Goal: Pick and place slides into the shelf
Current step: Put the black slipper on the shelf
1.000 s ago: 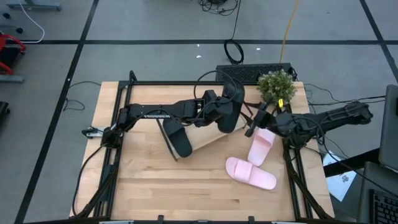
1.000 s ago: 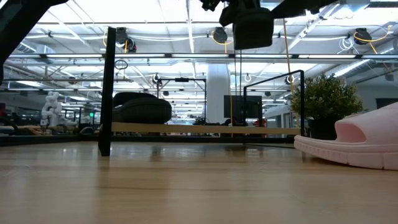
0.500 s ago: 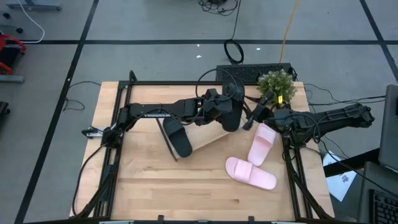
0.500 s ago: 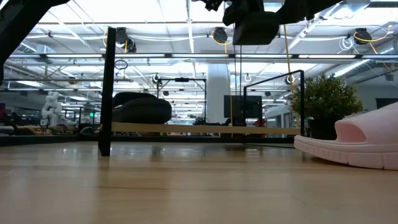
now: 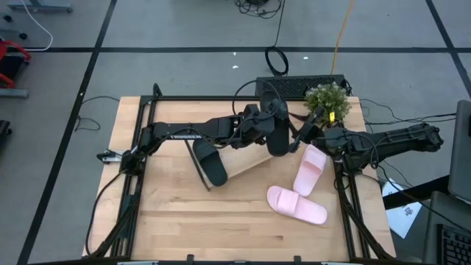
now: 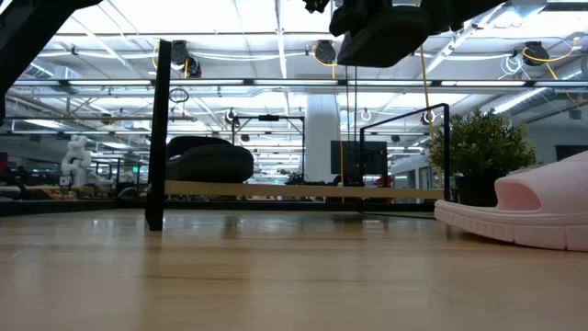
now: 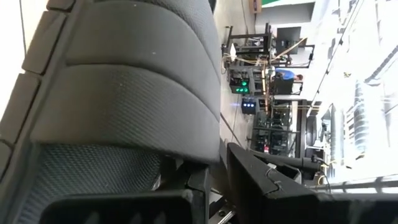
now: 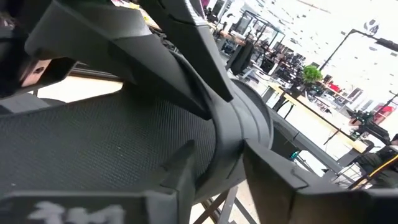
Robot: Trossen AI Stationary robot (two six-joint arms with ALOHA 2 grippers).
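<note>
My left gripper (image 5: 259, 132) reaches in from the table's left and is shut on a black slide (image 5: 277, 129), held high above the table (image 6: 381, 35). My right gripper (image 5: 296, 141) comes level from the right and is shut on the same slide's other side. A second black slide (image 5: 210, 163) lies on the shelf's board (image 5: 246, 165), also seen in the low view (image 6: 209, 158). Two pink slides (image 5: 309, 171) (image 5: 296, 204) lie sole-down on the tabletop at the right. My left gripper pinches the slide's long side edge (image 7: 198, 167) between its two fingers, just below the wide strap (image 7: 124, 93). It comes about level from the table's left, across the slide. The slide is lifted clear of shelf and table. My right gripper has the slide's opposite side rim (image 8: 227, 158) between its two fingers, one finger (image 8: 177, 180) on the textured footbed and the other (image 8: 277, 183) on the sole side. It comes level from the table's right, across the slide.
A potted plant (image 5: 327, 101) stands at the table's far right, close behind my right arm. The shelf's black frame posts (image 6: 158, 129) rise near the table's middle. A keyboard (image 5: 298, 85) lies beyond the far edge. Bare tabletop lies at the near left.
My right gripper has closed on the raised black slide. The slide has tipped a little in my left gripper's hold and shifted slightly toward the right, still high above the shelf.
</note>
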